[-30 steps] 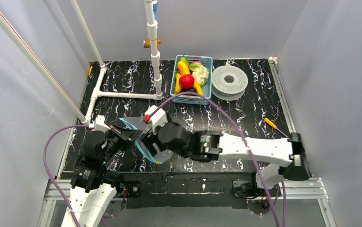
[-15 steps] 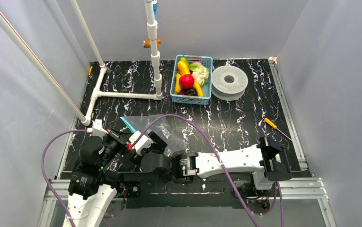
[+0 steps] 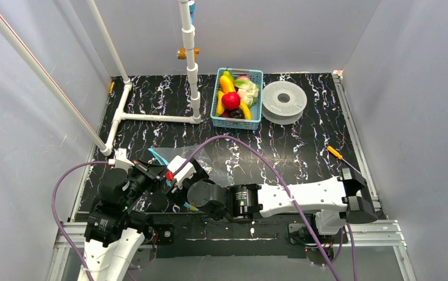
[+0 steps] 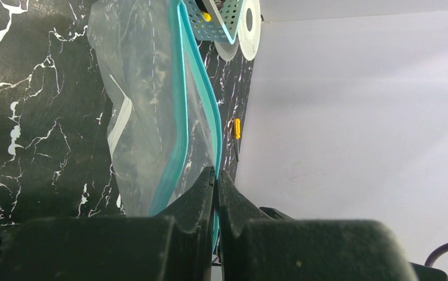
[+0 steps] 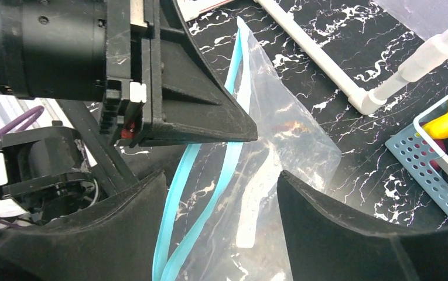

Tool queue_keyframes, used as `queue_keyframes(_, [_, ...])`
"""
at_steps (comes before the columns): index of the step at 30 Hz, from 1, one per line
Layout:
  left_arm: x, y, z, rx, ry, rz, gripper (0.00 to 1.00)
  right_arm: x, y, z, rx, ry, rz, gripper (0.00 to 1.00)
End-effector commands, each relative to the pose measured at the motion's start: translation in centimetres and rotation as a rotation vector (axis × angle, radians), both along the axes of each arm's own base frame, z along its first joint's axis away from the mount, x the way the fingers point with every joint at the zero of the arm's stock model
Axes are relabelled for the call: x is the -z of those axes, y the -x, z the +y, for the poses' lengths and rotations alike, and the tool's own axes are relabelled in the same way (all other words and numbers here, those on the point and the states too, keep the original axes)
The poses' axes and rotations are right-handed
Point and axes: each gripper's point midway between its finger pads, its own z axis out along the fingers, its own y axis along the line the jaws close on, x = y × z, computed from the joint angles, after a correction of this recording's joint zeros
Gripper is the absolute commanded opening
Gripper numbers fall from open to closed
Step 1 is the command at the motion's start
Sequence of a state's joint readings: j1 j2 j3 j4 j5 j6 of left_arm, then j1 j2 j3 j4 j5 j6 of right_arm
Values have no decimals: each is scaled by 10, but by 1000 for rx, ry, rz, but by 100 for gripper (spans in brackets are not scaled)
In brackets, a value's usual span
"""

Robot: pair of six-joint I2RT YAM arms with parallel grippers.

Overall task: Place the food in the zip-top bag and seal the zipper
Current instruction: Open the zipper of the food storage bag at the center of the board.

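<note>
One zipper (image 4: 181, 105) inside left pincer (image 4: 216, 171)

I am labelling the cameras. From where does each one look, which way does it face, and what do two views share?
Top external: above and behind the bases, facing down on the table; both arms show, at the bag.
Left wrist: on the left arm, facing along the left end effector, shut on the zipper; basket beyond.
Right wrist: on the right arm, facing through the open right end effector at the bag and the left end effector.
Shared: both wrist views show bag and basket.
</note>
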State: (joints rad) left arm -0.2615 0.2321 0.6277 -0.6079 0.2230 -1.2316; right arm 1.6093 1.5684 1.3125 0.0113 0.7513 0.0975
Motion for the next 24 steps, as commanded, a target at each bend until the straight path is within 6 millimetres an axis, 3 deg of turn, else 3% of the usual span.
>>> queue_keyframes(1, [-14,4,-3,14,37,-22,0,17,-7,5,35,27,-5,75])
queue_keyframes(8, [-22,6,-4,10,70,-29,0,39,-26,2,168,128,-69,59])
queue_keyframes(10, [-23,5,-4,5,76,-28,0,41,-29,0,198,138,-84,51])
queue_keyframes(11, [-24,6,-3,3,78,-29,0,40,-31,-1,209,141,-91,43])
queue_keyframes(14, [-23,8,-3,17,44,-48,2,34,-32,-3,218,129,-93,2])
queue_keyframes(17, [-25,18,6,40,-87,-81,58,28,-34,-7,198,96,-40,1])
queue_keyframes(18, [-24,24,12,40,-145,-79,68,27,-35,-7,177,84,-5,1])
queue_keyframes(19, [-25,30,19,43,-207,-84,76,27,-34,-9,148,76,41,1])
queue_keyframes(22, [-36,51,40,33,-356,-102,88,27,-36,-13,76,14,204,1])
queue_keyframes(23, [-49,64,47,35,-399,-133,96,28,-38,-17,35,-38,300,1])
queue_keyframes(24, [-55,71,51,30,-412,-138,98,23,-43,-19,17,-83,341,1])
